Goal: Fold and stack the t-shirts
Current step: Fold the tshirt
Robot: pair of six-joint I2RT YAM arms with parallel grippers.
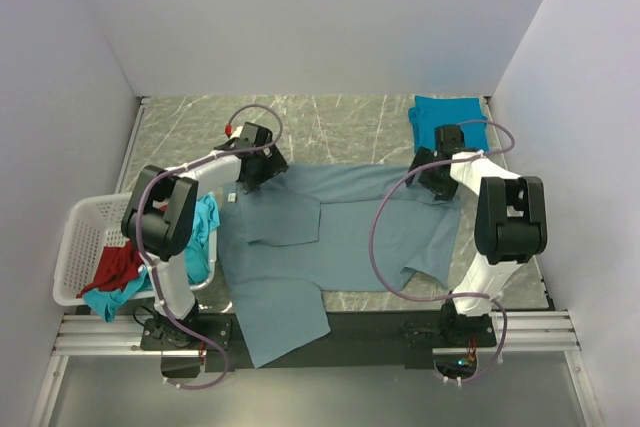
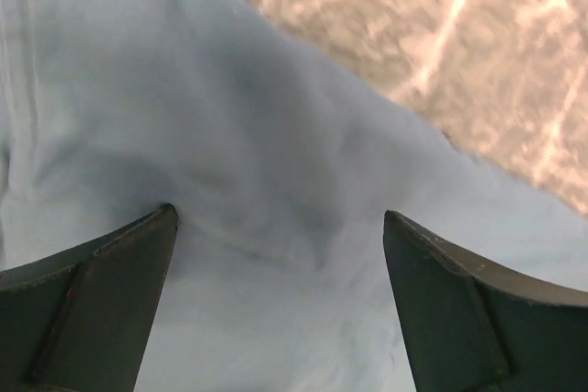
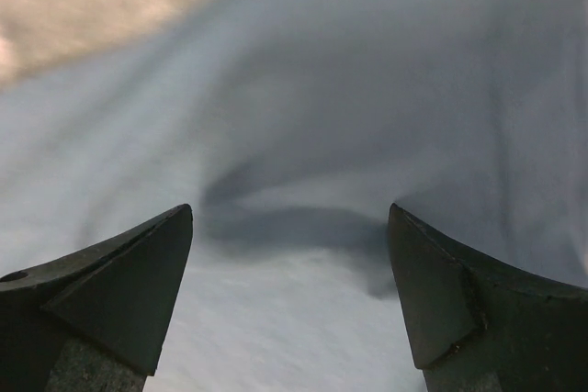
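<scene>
The big grey-blue shirt (image 1: 330,247) lay spread across the middle of the marble-patterned table (image 1: 330,122), its far edge running between the two arms and its near part hanging over the table's front edge toward the arm bases. One flap of it was turned over onto the body near the left side, and the cloth showed soft wrinkles. The left gripper (image 1: 260,175) stood over the shirt's far left corner with its fingers spread wide and nothing between them; in the left wrist view the two dark fingers (image 2: 101,291) sat low against the pale cloth (image 2: 276,135), with bare table (image 2: 441,25) showing beyond the shirt's edge. Whether the tips actually touched the cloth could not be told. The right gripper (image 1: 435,179) stood over the shirt's far right corner, its fingers likewise spread apart and clamped on nothing; the right wrist view showed a raised fold of cloth (image 3: 367,89) ahead of the open fingers (image 3: 119,282), somewhat blurred. A brighter teal shirt (image 1: 447,119) lay folded at the far right corner of the table, just beyond the far edge of the spread one. At the left, a white laundry basket (image 1: 80,237) held a red shirt (image 1: 118,265) and a turquoise shirt (image 1: 205,227), the latter draped over its rim.
</scene>
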